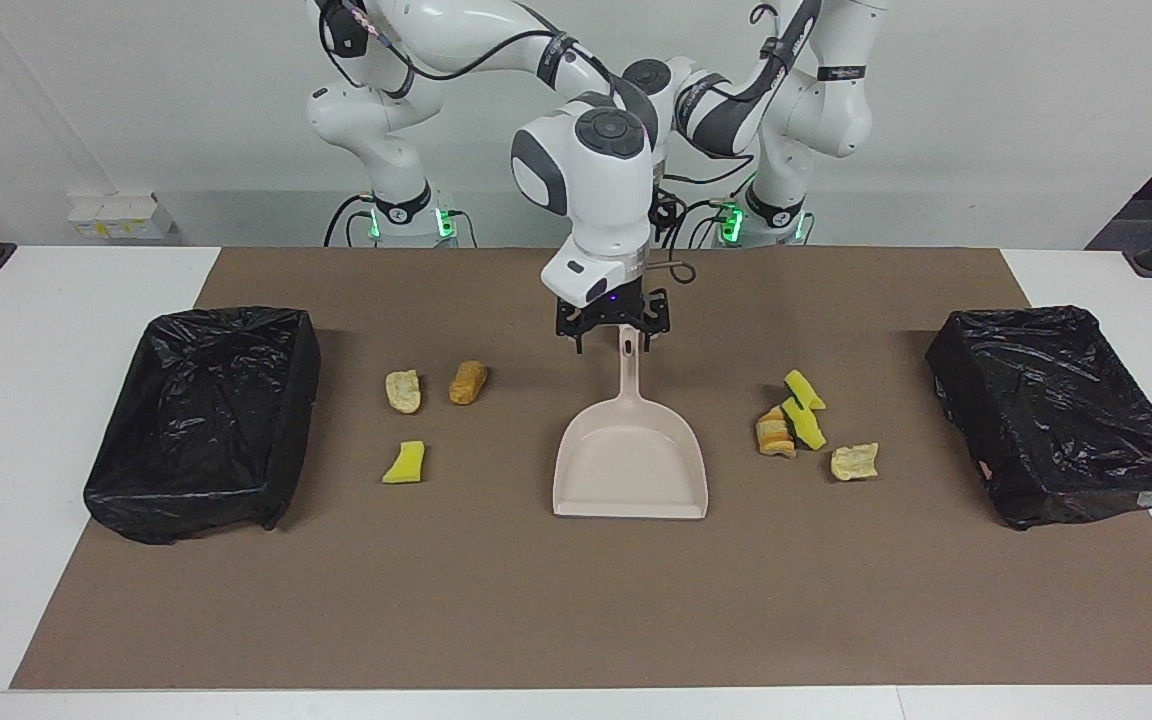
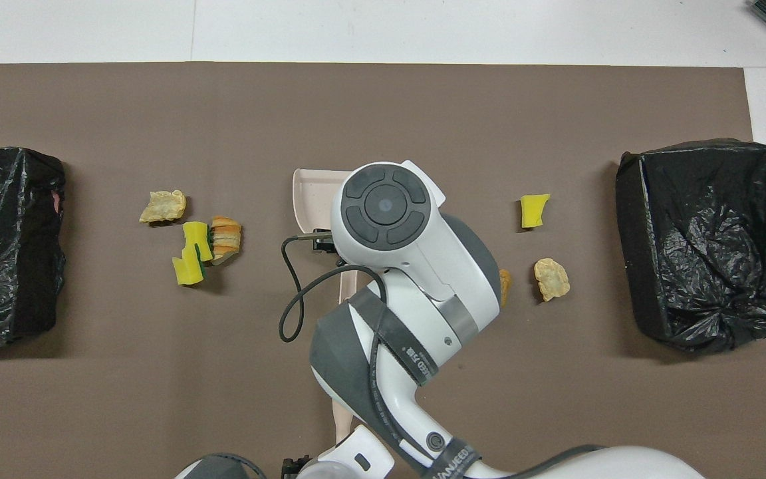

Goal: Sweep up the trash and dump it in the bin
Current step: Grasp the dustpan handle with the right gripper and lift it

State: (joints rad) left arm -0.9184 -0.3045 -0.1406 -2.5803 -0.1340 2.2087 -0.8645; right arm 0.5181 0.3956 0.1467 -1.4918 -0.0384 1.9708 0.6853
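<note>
High over the pan end of the dustpan [image 1: 631,465] handle: the right gripper [image 1: 612,345], fingers [image 1: 577,343] spread wide, one on each side of the handle, nothing grasped (contact with the handle impossible to tell).

Nearer to the robots than those fingers, mostly hidden by the right arm's wrist: the left gripper [image 1: 666,212], over the mat's robot-side edge. Fingers released or clenched: cannot tell.

Robotward of the right fingers, lying in line with the dustpan handle, largely covered by the arm from above: a beige stick [image 2: 341,416].

From the right fingers toward the right arm's end of the table, all flat on the brown mat [image 1: 576,600]: a pale scrap [image 1: 403,390], an orange-brown scrap [image 1: 468,382] just beside it, a yellow scrap [image 1: 404,463] farther from the robots, then a black-lined bin [image 1: 201,420].

From the same fingers toward the left arm's end: two yellow scraps [image 1: 804,390] [image 1: 808,427], the second with dark green backing, an orange scrap [image 1: 774,433] touching it, a pale tan scrap [image 1: 854,461] a little apart, then a second black-lined bin [image 1: 1056,430].

No scrap in the dustpan or in the fingers; pan mouth turned away from the robots.
</note>
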